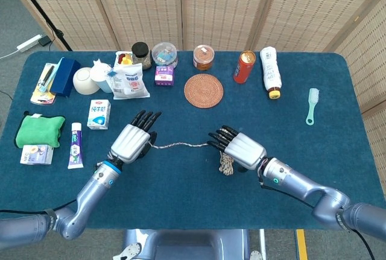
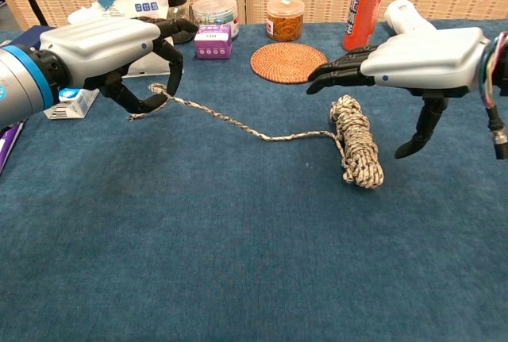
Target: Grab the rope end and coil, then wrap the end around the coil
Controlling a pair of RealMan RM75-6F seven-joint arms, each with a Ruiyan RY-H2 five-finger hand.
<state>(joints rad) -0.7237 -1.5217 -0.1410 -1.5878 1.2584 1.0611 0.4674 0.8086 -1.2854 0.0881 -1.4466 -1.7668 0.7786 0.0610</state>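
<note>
Left hand (image 2: 111, 48), left of frame: pinching rope end (image 2: 151, 97) | right hand (image 2: 413, 60), fingers apart, hovering above coil (image 2: 357, 150), holding nothing | coil lying centre-right on blue table (image 2: 198, 263), rope trailing leftward.

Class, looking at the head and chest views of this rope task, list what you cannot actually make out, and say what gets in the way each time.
- Head view: most of the rope coil is covered by the right hand.
- Head view: the rope end lies under the left hand, so its grip is unseen.
- Chest view: the white bottle is partly behind the right hand.
- Both views: labels on the white pouch are too small to read.
</note>
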